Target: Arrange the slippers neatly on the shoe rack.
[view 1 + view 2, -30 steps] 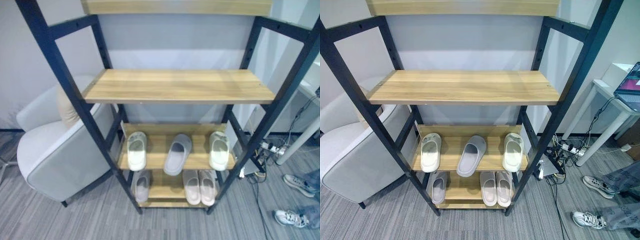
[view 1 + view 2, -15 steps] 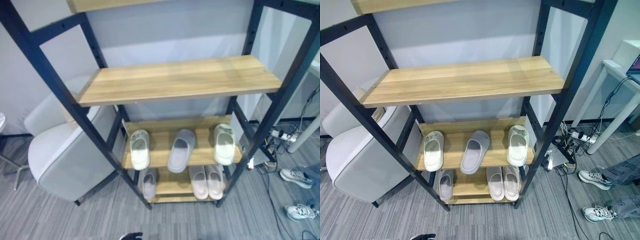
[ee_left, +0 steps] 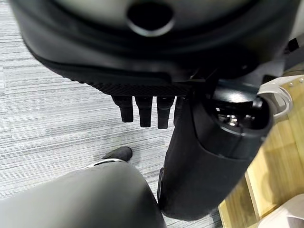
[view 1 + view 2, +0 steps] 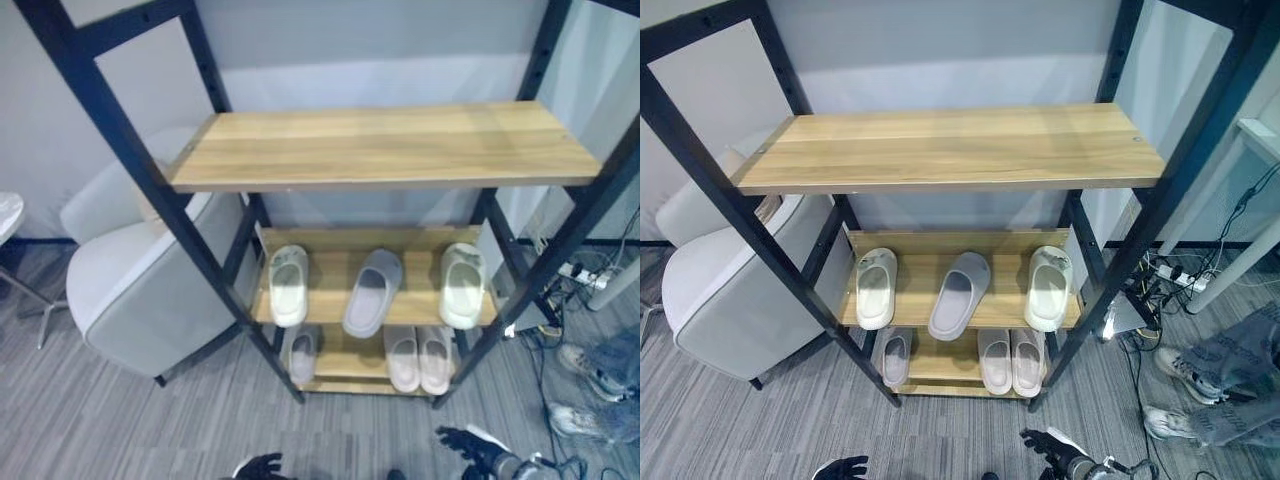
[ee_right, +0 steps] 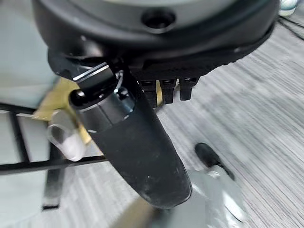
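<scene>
Six slippers sit on the shoe rack (image 4: 700, 150). Three lie on its middle shelf (image 4: 910, 275): a cream slipper (image 4: 875, 288) at the left end, a grey slipper (image 4: 960, 294) in the middle, lying slightly askew, and a second cream slipper (image 4: 1049, 288) at the right end, each apart from the next. Three more lie on the bottom shelf (image 4: 935, 365): a lone pale slipper (image 4: 895, 357) toward the left end, and a pair of pale slippers (image 4: 1011, 361) side by side toward the right end. The wide upper shelf (image 4: 950, 150) carries nothing.

My left hand (image 4: 840, 467) hangs low in front of the rack, above the grey floor (image 4: 760, 420), fingers relaxed and straight, holding nothing. My right hand (image 4: 1055, 452) hangs low toward the rack's right side, fingers loosely spread, touching nothing. Both point downward, well apart from the slippers.

A pale armchair (image 4: 725, 290) stands just beside the rack's left side. A person's legs and shoes (image 4: 1200, 385) show at the right.
</scene>
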Controlling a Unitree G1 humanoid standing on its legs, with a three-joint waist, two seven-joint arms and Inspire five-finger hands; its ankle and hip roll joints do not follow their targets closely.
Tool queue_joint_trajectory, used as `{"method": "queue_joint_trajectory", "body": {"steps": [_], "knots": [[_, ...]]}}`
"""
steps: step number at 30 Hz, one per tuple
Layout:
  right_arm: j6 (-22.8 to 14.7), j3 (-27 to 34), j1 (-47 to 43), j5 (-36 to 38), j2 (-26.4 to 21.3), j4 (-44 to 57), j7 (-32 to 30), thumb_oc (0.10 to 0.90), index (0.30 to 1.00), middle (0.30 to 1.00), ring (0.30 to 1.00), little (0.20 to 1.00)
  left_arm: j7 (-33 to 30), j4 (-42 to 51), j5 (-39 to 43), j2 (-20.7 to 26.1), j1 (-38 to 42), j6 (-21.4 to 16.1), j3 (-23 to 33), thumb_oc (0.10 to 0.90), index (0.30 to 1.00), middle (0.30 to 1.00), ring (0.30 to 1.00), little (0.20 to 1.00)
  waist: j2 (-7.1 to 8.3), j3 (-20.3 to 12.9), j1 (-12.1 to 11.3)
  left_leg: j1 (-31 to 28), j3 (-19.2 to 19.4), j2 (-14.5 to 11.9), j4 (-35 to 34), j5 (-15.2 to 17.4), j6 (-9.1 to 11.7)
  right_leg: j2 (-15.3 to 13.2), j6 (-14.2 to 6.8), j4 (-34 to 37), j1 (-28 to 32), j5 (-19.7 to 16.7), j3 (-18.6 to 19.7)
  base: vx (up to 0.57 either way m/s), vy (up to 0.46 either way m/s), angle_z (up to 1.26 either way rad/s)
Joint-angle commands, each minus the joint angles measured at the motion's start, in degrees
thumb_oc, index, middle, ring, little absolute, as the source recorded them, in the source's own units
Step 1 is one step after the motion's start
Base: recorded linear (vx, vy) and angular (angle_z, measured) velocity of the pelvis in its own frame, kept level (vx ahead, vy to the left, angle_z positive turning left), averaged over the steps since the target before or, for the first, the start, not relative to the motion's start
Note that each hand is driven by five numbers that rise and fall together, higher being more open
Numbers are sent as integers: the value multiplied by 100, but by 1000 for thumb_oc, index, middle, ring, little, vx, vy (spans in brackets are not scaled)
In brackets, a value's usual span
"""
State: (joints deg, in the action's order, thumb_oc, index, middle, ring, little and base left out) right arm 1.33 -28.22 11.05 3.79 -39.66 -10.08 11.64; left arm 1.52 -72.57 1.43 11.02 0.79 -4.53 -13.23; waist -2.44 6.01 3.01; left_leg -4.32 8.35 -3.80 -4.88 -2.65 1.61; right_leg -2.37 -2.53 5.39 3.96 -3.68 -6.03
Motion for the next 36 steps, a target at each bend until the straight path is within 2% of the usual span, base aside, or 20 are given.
{"method": "queue_joint_trajectory", "body": {"steps": [1,2,3,4,7,11,12,13,15,20,30,32,36], "knots": [[-1349,80,-1689,234,892,1797,28,800,900,900,900,900,-60,-541,-280,-214,89,-70,-378,800,900,900,900,900,125,-19,-280,-100,205,-124,-12,312,190,-312,-415,-39,196,633,-185,0,0,0],[-1345,80,-1687,230,890,1803,25,800,900,900,900,900,-61,-542,-281,-216,90,-70,-378,800,900,900,900,900,123,-17,-279,-101,205,-124,-12,313,190,-313,-416,-39,197,634,-185,27,20,5],[-1406,106,-2019,-383,900,1752,-318,800,900,900,900,900,-83,-509,-285,-256,67,-73,-395,800,900,900,900,900,105,-37,-319,-105,190,-114,-12,321,174,-324,-417,-39,205,633,-206,16,25,9],[-1382,71,-2338,-653,1003,1643,-507,800,900,900,900,900,-126,-479,-282,-267,55,-57,-424,800,900,900,900,900,88,-38,-352,-97,181,-112,-12,314,164,-331,-421,-39,202,626,-213,14,35,11],[-1425,112,-2883,-837,1210,1825,-851,800,900,900,900,900,-225,-380,-262,-258,12,-45,-480,800,900,900,900,900,62,-20,-407,-57,148,-88,-12,311,139,-350,-421,-39,172,613,-214,4,35,8],[-1447,109,-3331,-1370,1195,1972,-1120,800,900,900,900,900,-251,-291,-249,-264,-75,-56,-544,800,900,900,900,900,59,-29,-477,-17,129,-73,-12,314,124,-359,-423,-39,164,617,-236,15,19,11],[-1445,167,-3411,-1621,1167,2019,-1231,800,900,900,900,900,-264,-266,-250,-262,-118,-61,-554,800,900,900,900,900,54,-30,-497,-7,112,-66,-12,317,118,-361,-421,-39,164,619,-238,30,26,4],[-1419,236,-3606,-2241,1072,2003,-1513,800,900,900,900,900,-259,-162,-227,-259,-198,-93,-576,800,900,900,900,900,48,-25,-542,12,85,-57,-12,316,112,-373,-424,-39,161,614,-264,32,28,6],[-1333,239,-3812,-2738,1008,1896,-1701,800,900,900,900,900,-242,-89,-230,-255,-245,-92,-638,800,900,900,900,900,47,-28,-588,39,56,-49,-12,313,106,-377,-427,-39,150,616,-285,21,21,9],[-1174,371,-4094,-3585,735,1554,-2151,800,900,900,900,900,-223,94,-232,-193,-362,-117,-686,800,900,900,900,900,57,-10,-720,157,-39,-16,-12,292,97,-389,-435,-39,101,610,-375,12,7,6],[-770,885,-4084,-3622,622,425,-2808,800,900,900,900,900,-111,607,-162,-13,-597,-149,-873,800,900,900,900,900,0,32,-911,440,-247,60,-12,223,88,-439,-446,-39,-24,619,-577,17,2,11],[-685,1033,-4087,-3434,726,22,-3073,800,900,900,900,900,-177,400,-210,-56,-578,-143,-906,800,900,900,900,900,-28,46,-952,514,-318,83,-12,200,99,-451,-441,-39,-53,626,-643,26,-10,20],[-639,1109,-4096,-3350,726,-166,-3237,800,900,900,900,900,-308,133,-271,-138,-433,-140,-836,800,900,900,900,900,-38,66,-984,570,-409,96,-12,183,128,-460,-429,-39,-65,641,-741,28,-25,10]]}}
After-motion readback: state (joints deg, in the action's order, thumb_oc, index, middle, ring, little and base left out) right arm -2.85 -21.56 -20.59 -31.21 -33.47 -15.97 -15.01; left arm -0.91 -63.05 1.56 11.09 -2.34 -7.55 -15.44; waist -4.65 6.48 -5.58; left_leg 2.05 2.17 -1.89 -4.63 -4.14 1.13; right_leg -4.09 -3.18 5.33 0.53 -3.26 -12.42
